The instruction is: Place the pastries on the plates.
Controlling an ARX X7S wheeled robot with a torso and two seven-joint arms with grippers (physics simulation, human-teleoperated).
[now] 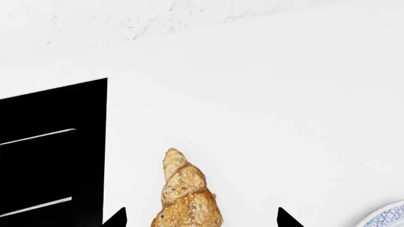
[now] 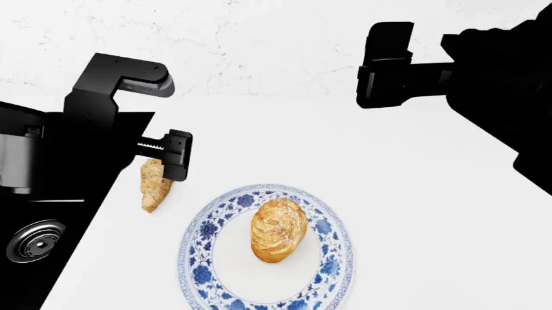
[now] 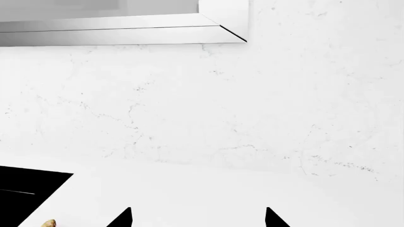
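Looking over the white counter (image 2: 414,213), I see no brand, label or readable writing on any object; the only decoration is the blue floral pattern on the rim of the white plate (image 2: 200,271). The oval golden-brown puff (image 2: 278,229) lies inside this plate, near its middle.

The croissant (image 2: 155,185) lies on the bare counter just beside the plate's left side, close to the edge of the black cooktop (image 2: 52,258), which has a round knob. In the left wrist view the croissant (image 1: 186,196) points its tapered end away from the camera, with dark speckles on its crust, and a small part of the floral plate rim (image 1: 386,216) shows at the corner.

The left gripper (image 2: 169,155) reaches from the cooktop side and stands right over the far end of the croissant. Its jaws are apart: in the left wrist view the two black fingertips (image 1: 117,218) stand wide on both sides of the croissant and do not touch it.

The right gripper (image 2: 386,63) is held high over the counter, well apart from the plate. In the right wrist view its fingertips (image 3: 122,218) are also spread, with nothing between them.
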